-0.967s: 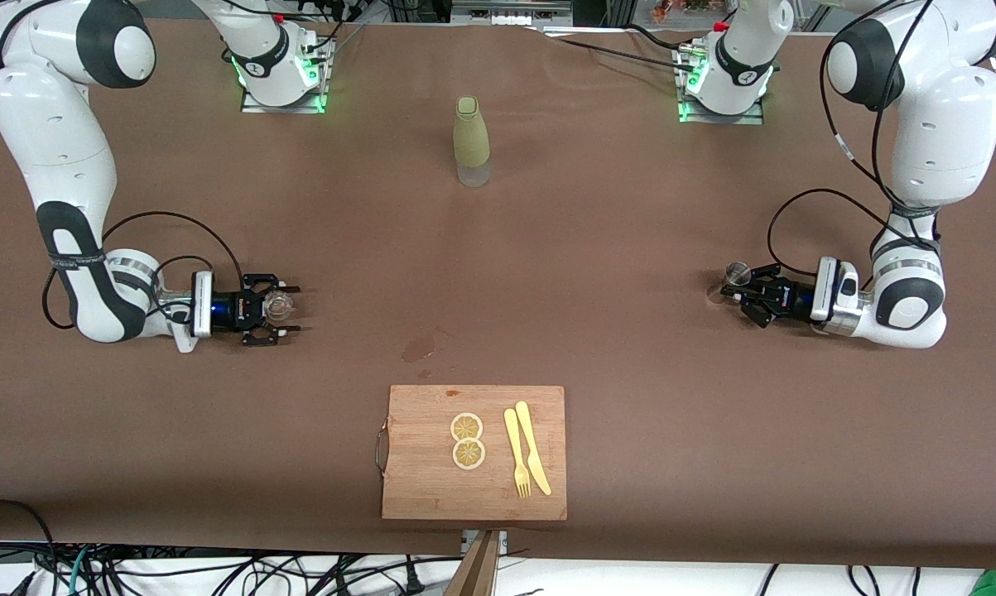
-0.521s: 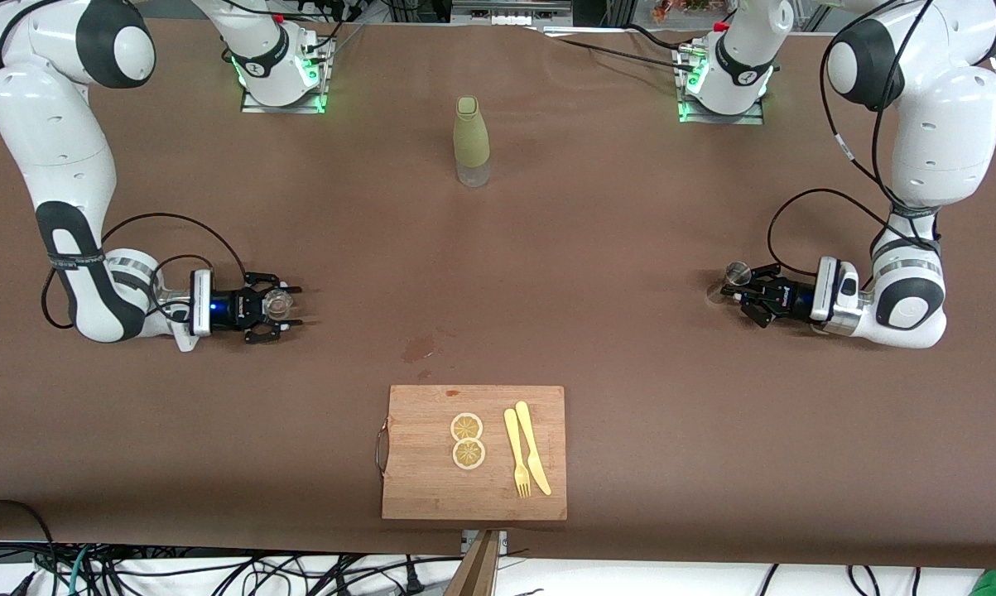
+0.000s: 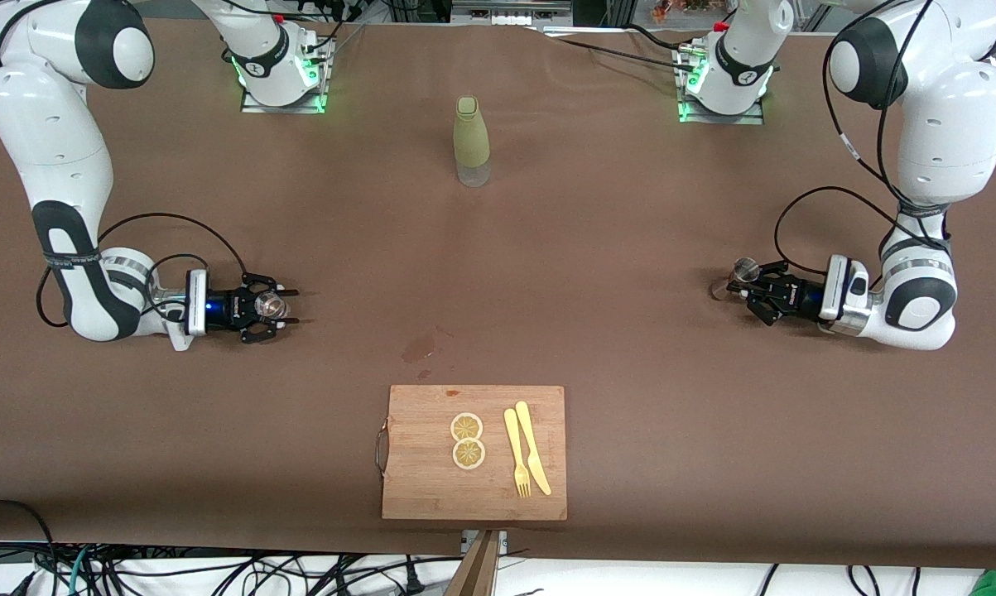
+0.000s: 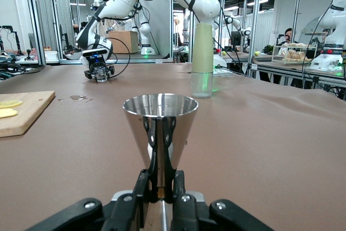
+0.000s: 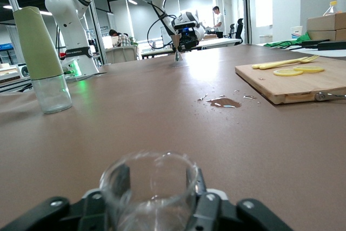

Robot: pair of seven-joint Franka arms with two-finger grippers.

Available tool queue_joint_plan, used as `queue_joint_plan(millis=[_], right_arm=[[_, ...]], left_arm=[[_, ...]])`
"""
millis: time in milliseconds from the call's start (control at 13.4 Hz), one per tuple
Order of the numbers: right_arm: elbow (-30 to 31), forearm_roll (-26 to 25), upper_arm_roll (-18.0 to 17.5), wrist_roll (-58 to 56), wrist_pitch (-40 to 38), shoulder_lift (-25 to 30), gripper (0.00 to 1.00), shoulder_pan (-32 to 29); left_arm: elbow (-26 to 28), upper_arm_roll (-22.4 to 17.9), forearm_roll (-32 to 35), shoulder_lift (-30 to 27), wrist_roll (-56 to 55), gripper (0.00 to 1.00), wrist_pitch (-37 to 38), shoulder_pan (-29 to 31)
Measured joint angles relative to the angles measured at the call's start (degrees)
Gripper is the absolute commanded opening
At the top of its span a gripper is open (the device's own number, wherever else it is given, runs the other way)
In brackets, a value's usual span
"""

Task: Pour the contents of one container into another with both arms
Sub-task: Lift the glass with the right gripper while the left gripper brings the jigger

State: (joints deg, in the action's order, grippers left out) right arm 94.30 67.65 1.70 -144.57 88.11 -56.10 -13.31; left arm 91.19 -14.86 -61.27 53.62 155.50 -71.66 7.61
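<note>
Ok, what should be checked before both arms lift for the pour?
1. Small shiny steel hourglass jigger clamped at its waist by left gripper: ok.
2. Jigger upright: ok.
3. Small clear faceted glass cup secured in right gripper: cannot tell.
4. Liquid in jigger: cannot tell.
5. Tall olive-green sleeved bottle apart from both grippers: ok.
6. Table dry: not ok, wet patch near wooden cutting board.

Both arms reach low and level; left tool [image 3: 750,285] is clamped tight, right tool [image 3: 286,306] fingers stand slightly apart.
</note>
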Motion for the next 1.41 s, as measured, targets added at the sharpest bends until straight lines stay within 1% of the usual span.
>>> queue_joint_plan(millis=[149, 223, 446, 744, 1041, 1264, 1413], right_arm=[[0.0, 0.0, 0.2, 0.0, 0.0, 0.0, 0.25, 0.0], [0.0, 0.1, 0.2, 0.0, 0.0, 0.0, 0.23, 0.0], [-0.2, 0.1, 0.6, 0.0, 0.0, 0.0, 0.23, 0.0], [-3.3, 0.5, 0.6, 4.2, 0.0, 0.0, 0.23, 0.0], [-6.7, 3.9, 0.1, 9.2, 0.2, 0.0, 0.23, 2.0], [-9.1, 5.8, -0.1, 14.0, 3.3, 0.0, 0.23, 4.9], [-11.1, 6.6, -1.0, 17.5, 6.1, 0.0, 0.23, 6.5]], left_arm=[[-0.2, 0.2, 0.0, -2.1, -1.4, 0.0, -0.1, -0.3], [-0.2, 0.6, 0.0, -3.5, -2.6, 0.0, -0.5, -0.5], [-0.1, 3.3, 0.0, -6.7, -7.4, 0.0, -4.7, -2.1], [0.0, 5.9, -0.8, -7.2, -13.4, 0.0, -10.3, -6.6], [0.3, 7.9, -9.9, -7.2, -19.4, 0.0, -17.7, -12.6], [0.7, 8.8, -17.1, -7.0, -22.7, 0.0, -24.3, -18.2], [0.7, 9.0, -21.1, -6.7, -25.1, 0.0, -29.0, -23.2]])
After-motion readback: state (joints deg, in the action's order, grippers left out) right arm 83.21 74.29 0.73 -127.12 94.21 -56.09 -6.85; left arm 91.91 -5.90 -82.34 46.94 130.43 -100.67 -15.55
